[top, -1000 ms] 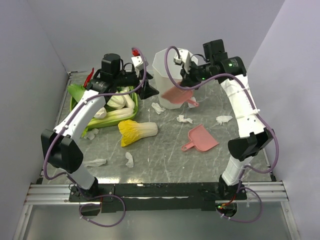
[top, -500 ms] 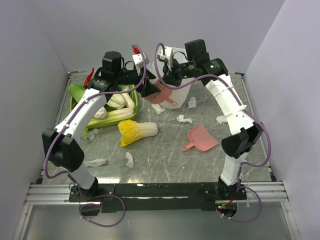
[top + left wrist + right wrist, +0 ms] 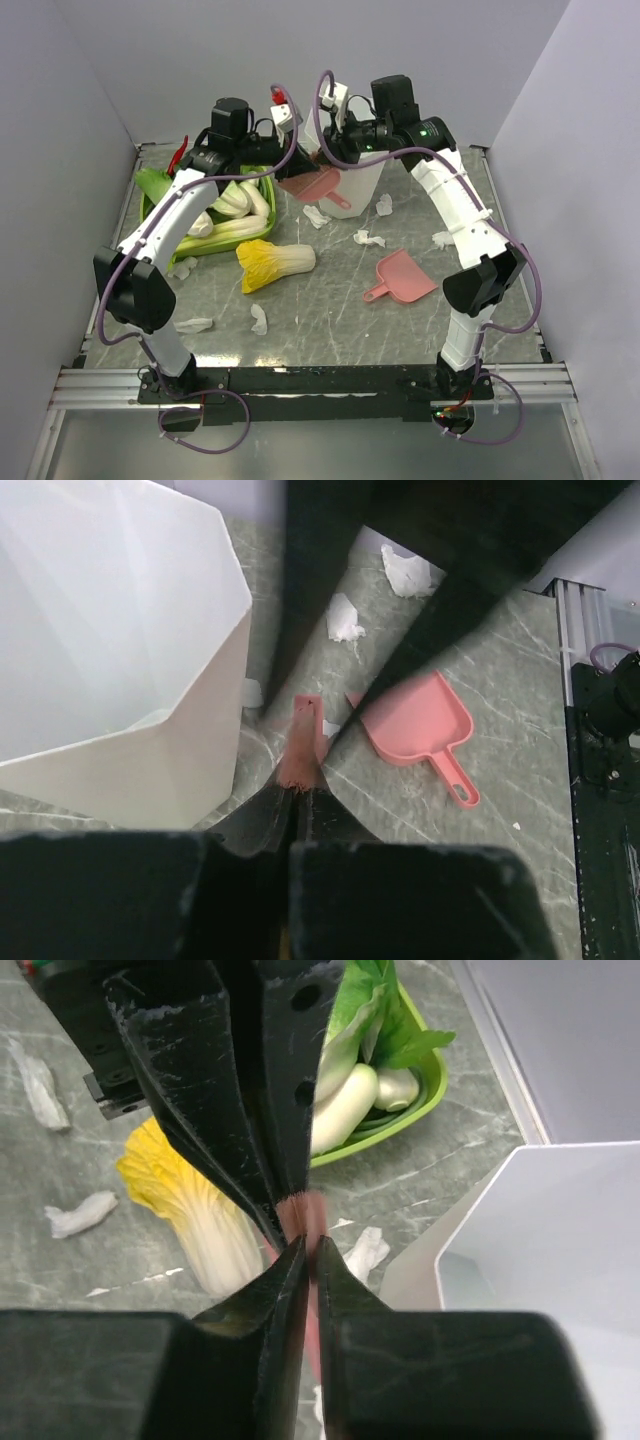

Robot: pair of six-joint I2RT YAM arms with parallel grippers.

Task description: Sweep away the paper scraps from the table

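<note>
Clenched on a pink brush (image 3: pixel 312 185) with the left hand (image 3: pixel 297 788), just beside the white bin (image 3: pixel 200 710). Clenched on that same brush with the right hand (image 3: pixel 305 1248) too, tip to tip against the left. Held tilted above the table (image 3: pixel 330 330). Strewn over the table: paper scraps (image 3: pixel 369 238), a few just in front of the bin, others well off from it. Lying further in front of the bin: a dustpan (image 3: pixel 405 275) and a yellow cabbage (image 3: pixel 275 260).

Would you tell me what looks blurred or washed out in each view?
Left wrist: the left end effector is a dark, unfocused mass, and the white bin glares featureless. Right wrist: the pinched pink piece is smeared. Top external: evenly lit, mostly sharp.
</note>
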